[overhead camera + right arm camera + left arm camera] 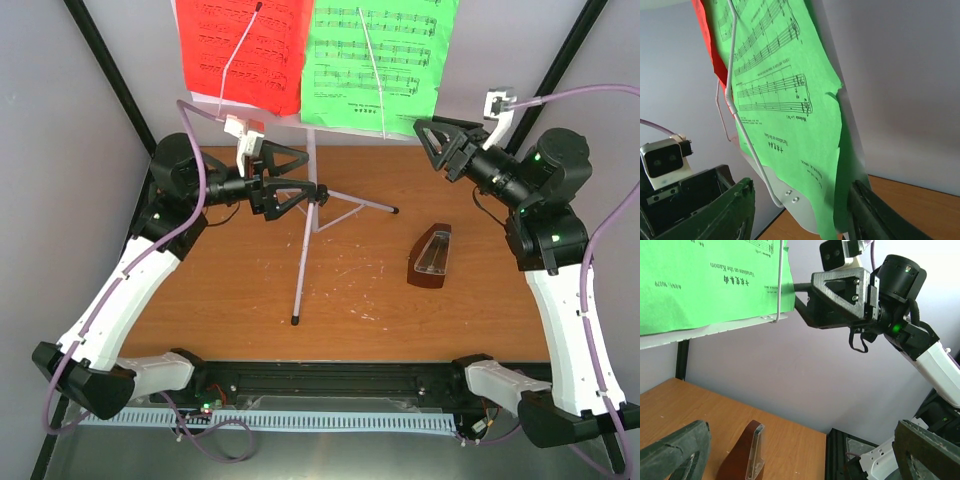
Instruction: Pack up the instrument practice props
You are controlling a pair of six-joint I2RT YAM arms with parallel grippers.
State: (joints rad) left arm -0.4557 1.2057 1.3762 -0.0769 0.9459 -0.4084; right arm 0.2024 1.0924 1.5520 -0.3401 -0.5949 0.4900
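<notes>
Green music sheet (790, 100) on the tray (790, 202) — right claw (801, 192) apart astride it, left claw (800, 437) apart.

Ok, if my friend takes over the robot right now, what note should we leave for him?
Left gripper: open, beside the pole of the stand, holding nothing.
Right gripper: partly open, jaws either side of the lower corner of the green sheet, not pinching it.
Red sheet and green sheet: both up on the stand.
Metronome: on the table, right of the stand.
Done: nothing packed.
Left: take off both sheets, then pack stand and metronome.
</notes>
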